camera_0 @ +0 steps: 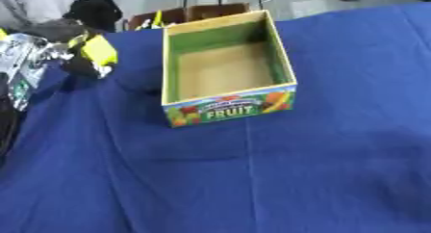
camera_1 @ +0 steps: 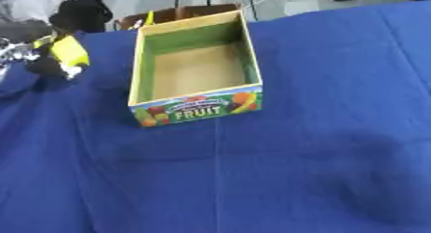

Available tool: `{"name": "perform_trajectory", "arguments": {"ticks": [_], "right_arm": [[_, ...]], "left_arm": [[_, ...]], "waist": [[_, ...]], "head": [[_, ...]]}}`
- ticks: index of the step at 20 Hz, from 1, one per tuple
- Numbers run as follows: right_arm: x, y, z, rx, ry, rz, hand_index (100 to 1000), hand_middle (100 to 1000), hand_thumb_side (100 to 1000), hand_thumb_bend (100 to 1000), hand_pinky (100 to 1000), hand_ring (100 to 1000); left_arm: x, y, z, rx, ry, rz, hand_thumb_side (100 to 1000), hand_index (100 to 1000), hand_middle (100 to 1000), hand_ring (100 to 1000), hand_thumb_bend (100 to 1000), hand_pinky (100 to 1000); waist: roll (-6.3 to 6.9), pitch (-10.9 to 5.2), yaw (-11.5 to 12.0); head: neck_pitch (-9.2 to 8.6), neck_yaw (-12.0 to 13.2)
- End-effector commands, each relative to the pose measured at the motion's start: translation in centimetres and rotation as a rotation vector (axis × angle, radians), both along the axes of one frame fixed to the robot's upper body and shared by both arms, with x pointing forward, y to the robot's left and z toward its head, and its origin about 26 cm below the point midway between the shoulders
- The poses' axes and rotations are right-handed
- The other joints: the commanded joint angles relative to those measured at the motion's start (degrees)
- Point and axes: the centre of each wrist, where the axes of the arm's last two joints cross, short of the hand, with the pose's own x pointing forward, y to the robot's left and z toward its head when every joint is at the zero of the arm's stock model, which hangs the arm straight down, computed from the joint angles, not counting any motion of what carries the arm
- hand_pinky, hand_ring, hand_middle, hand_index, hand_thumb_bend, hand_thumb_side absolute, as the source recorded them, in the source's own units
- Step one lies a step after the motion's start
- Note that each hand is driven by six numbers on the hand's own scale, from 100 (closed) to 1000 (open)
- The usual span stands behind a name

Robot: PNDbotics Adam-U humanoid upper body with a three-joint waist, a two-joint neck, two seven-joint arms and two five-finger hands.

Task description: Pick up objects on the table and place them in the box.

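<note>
The left arm [camera_0: 23, 66] is showing shiny, crinkled-looking silver surfaces at the left edge — and the left hand [camera_0: 82, 66] is appearing dark black, its finer details blurring out.

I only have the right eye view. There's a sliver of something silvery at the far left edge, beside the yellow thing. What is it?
Observer: The left eye view shows more of it: a crinkled silvery mass running down the left edge, beside the yellow object.
Operator: Anything below it?
Observer: A dark strip along the blue cloth's left border; I cannot tell what it is.
Operator: Anything in the box from that side?
Observer: This view shows more of the box's right inner wall: green, with nothing against it.
</note>
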Motion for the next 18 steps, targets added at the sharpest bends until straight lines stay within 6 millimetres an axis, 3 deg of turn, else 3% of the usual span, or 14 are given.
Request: {"name": "perform_trajectory", "arguments": {"ticks": [1, 6, 11, 18], "right_arm": [[-0.17, -0.22, 0.75, -0.017, -0.018, 0.002, 755, 680, 890, 100, 790, 849], [-0.16, -0.22, 0.77, -0.011, -0.018, -0.002, 753, 678, 886, 100, 789, 850], [-0.17, -0.26, 0.77, -0.005, -0.020, -0.009, 752, 678, 878, 100, 789, 852], [-0.19, -0.26, 0.73, 0.001, -0.017, -0.018, 752, 678, 875, 100, 788, 855]], "left_arm": [[-0.46, -0.10, 2.19, 0.024, -0.018, 0.018, 585, 508, 443, 443, 100, 245], [-0.54, -0.79, 2.56, 0.015, -0.010, -0.002, 584, 506, 445, 445, 100, 245], [-0.37, -0.77, 2.30, 0.032, 0.063, 0.063, 595, 603, 533, 513, 100, 333], [-0.32, -0.22, 1.93, -0.021, 0.120, 0.093, 593, 626, 574, 543, 100, 347]], "waist": [[-0.07, -1.58, 0.00], [0.09, -1.77, -0.12], [0.12, -1.90, -0.15], [0.17, -2.05, 0.08]], "head": [[0.50, 0.01], [0.45, -0.13], [0.39, 0.05], [0.33, 0.05]]}}
